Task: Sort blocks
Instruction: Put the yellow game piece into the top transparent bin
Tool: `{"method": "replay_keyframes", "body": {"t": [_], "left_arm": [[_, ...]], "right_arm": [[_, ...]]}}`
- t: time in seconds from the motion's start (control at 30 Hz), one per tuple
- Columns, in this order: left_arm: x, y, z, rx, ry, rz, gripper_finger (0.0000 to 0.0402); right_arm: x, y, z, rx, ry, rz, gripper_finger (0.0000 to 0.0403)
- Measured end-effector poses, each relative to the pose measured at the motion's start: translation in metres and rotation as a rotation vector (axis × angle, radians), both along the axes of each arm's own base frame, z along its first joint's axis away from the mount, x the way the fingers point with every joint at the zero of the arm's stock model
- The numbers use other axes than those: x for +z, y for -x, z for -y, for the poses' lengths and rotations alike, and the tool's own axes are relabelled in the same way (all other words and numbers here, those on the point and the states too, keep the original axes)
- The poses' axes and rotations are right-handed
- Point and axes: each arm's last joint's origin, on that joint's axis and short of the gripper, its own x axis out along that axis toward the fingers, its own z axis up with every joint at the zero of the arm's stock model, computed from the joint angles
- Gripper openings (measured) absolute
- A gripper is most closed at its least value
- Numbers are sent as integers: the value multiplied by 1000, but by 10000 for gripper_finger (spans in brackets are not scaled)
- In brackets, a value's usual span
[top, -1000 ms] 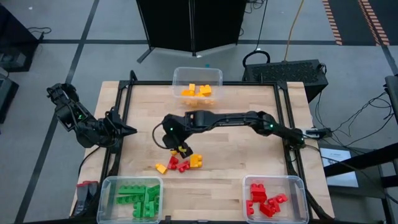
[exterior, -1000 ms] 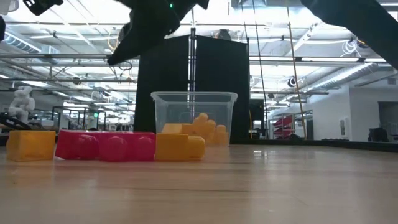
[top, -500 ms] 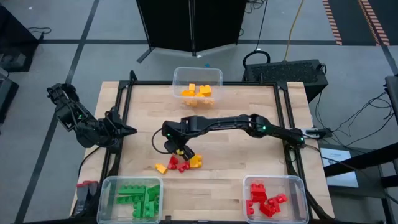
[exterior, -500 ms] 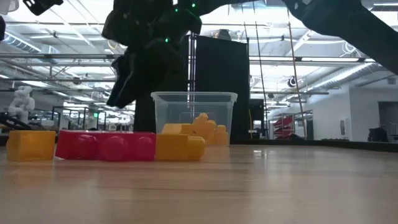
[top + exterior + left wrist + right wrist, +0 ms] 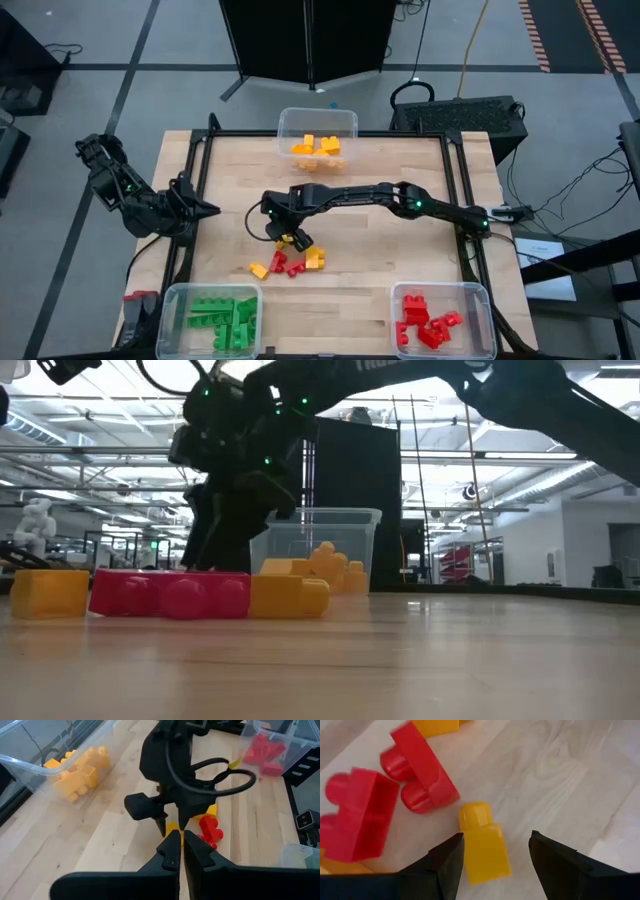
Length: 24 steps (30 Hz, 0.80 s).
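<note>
One camera hangs overhead, looking straight down on the table (image 5: 380,250). Another sits at tabletop level, facing the room. Both wrist cameras share the loose blocks (image 5: 480,842), the right one closely, the left from farther off.

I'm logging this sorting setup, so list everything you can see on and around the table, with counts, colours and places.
Clear plastic rectangular bins: three; one at the table's far edge, two at the near corners.
Yellow-orange studded plastic bricks in the far bin: a small heap, count unclear.
Green studded bricks: a heap filling the near left bin.
Red studded bricks: a heap in the near right bin.
Loose bricks mid-table: about five, red and yellow-orange, in a cluster.
Wooden table: one, light butcher-block top in a black frame.
Black cabinet: one, beyond the far edge.
Left gripper: jaws shut, at the table's left edge.
Right gripper: jaws open astride a yellow-orange brick in the loose cluster.
</note>
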Motion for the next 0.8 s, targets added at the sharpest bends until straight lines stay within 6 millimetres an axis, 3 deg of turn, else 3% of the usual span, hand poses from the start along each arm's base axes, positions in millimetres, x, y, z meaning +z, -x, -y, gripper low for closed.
{"method": "replay_keyframes", "body": {"t": [0.23, 0.8], "left_arm": [[0, 0, 0, 0, -1, 0, 3], [0, 0, 0, 0, 0, 0, 3]], "right_arm": [[-13, 1, 0, 20, 3, -44, 216], [-14, 1, 1, 28, 14, -46, 192]]}}
